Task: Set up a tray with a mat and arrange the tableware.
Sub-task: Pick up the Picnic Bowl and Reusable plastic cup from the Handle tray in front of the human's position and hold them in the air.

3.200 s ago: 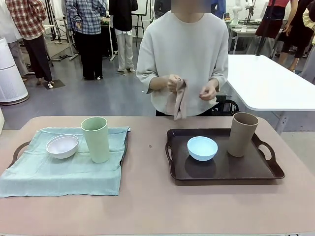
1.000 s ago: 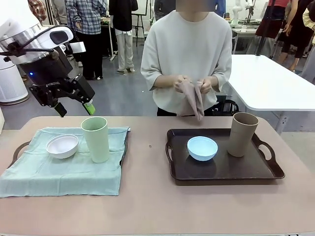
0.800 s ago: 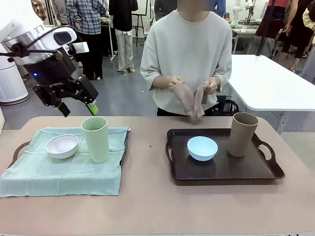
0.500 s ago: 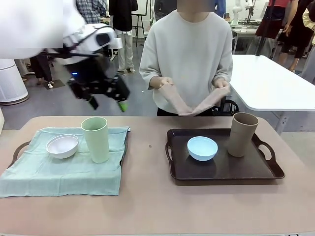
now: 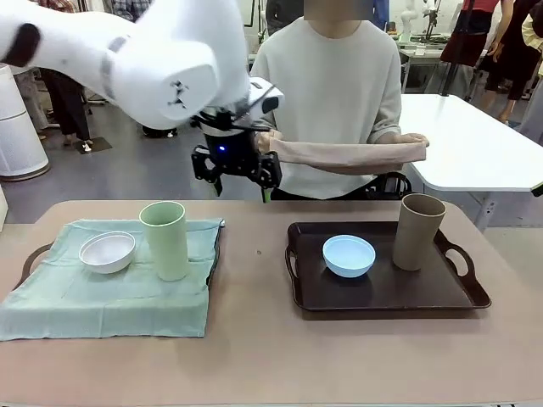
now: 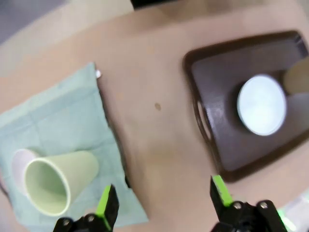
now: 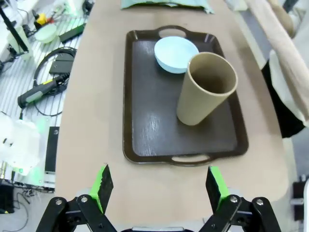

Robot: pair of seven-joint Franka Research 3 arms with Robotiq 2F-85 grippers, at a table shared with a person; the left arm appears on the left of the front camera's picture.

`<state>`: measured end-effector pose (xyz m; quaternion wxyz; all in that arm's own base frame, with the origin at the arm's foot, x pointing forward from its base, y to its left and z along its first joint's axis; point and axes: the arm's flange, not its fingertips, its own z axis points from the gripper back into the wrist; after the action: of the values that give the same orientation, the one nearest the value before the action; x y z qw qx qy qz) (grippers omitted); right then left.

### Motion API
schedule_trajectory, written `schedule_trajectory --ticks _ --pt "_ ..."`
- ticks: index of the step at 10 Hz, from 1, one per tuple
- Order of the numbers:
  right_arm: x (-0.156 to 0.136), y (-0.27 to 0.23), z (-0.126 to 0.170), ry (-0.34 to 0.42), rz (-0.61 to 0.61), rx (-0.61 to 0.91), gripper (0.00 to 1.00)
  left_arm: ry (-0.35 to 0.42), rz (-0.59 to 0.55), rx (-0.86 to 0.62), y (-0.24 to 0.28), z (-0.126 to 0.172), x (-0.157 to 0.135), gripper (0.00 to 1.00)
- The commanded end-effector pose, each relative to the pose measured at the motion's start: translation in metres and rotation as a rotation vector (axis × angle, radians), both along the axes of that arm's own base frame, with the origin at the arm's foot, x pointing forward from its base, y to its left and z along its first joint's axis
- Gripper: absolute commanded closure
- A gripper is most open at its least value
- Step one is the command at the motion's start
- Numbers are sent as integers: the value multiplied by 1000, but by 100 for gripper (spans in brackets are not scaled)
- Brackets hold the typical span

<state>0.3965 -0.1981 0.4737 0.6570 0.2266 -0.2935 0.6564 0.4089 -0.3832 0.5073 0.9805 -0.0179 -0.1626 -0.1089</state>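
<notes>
Across the brown table (image 5: 254, 356), the big change is overhead: the left gripper (image 5: 242, 185) now hangs above the far edge at mid-table, just in front of the person (image 5: 327, 76), with its fingers spread apart and nothing between them. Beside it the person holds a tan cloth (image 5: 348, 153) stretched flat from one hand (image 5: 414, 140) to the other, close enough that the gripper partly covers the cloth's near end. I judge that the cloth is the mat for the brown tray (image 5: 382, 297), and that it is being offered to the arm or readied for laying. That tray is bare of any mat. It carries the light blue bowl (image 5: 349, 255) and the tan cup (image 5: 417, 231), which would probably have to come off first. On the left side the white bowl (image 5: 107, 252) and the green cup (image 5: 165, 240) stand on the green mat (image 5: 102, 297), which seems to cover a second tray. The right gripper (image 7: 158, 182) hovers high off the right end of the table, short of the brown tray, fingers wide and empty. A second ago the left gripper was farther left, behind the green cup, and the cloth hung bunched in the person's hands. Both bowls and both cups stand where they did then.
</notes>
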Motion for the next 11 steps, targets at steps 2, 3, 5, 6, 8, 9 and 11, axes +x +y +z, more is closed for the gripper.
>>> schedule_trajectory --ticks 2,3,5,6,8,9,11 --pt "5 7 -12 -44 45 51 0 -24 143 -78 -41 -11 26 0" --pt "4 16 -18 -50 37 37 0 -10 159 -104 -43 -14 26 0" --pt "4 8 -4 -11 25 21 0 -3 125 -66 -32 -18 22 0" --pt "4 8 -4 -11 25 21 0 -3 125 -66 -32 -18 22 0" --pt "4 9 -7 -17 24 25 0 -3 125 -66 -32 -18 22 0" --pt "11 15 -11 -138 243 102 0 7 139 -84 -35 -20 25 0" --pt "31 22 -32 -198 381 220 0 20 152 -170 -43 -33 23 0"
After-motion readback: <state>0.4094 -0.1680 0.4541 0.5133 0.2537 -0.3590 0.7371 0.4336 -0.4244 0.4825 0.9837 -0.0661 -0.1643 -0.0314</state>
